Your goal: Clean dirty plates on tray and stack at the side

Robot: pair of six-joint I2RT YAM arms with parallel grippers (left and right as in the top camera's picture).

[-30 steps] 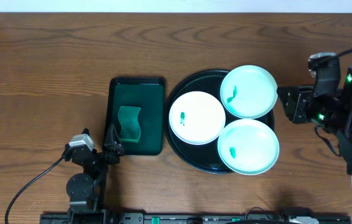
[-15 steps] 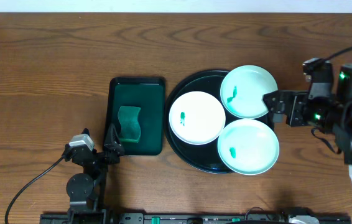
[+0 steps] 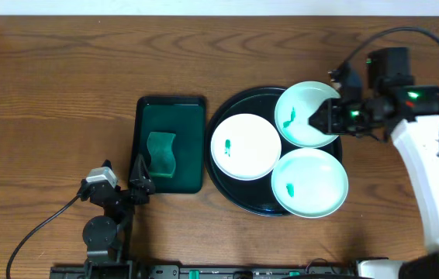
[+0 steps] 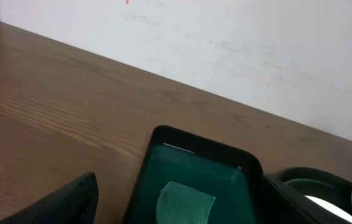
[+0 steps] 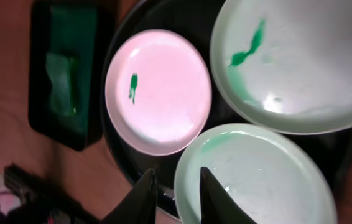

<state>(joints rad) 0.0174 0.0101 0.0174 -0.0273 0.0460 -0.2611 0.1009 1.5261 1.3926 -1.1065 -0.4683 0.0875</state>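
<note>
The round black tray (image 3: 242, 104) holds three plates: a white plate (image 3: 245, 146) on the left, a mint plate (image 3: 301, 108) at the back right and a mint plate (image 3: 310, 183) at the front right. Each has a small green smudge. My right gripper (image 3: 324, 116) hovers over the back right plate's right side, open and empty. In the right wrist view its fingers (image 5: 177, 171) point down over the front mint plate's (image 5: 263, 174) edge, with the white plate (image 5: 163, 93) and back mint plate (image 5: 300, 62) beyond. My left gripper (image 3: 138, 174) is open and empty, by the green tray's front left corner.
A dark green rectangular tray (image 3: 171, 108) with a green sponge (image 3: 161, 153) lies left of the black tray. It also shows in the left wrist view (image 4: 201, 155) with the sponge (image 4: 185, 202) beyond my left fingers (image 4: 179, 180). Bare wooden table surrounds both trays.
My right arm has swung left from the table's right edge, and its gripper now sits over the back right plate. The left arm and all plates have not moved.
</note>
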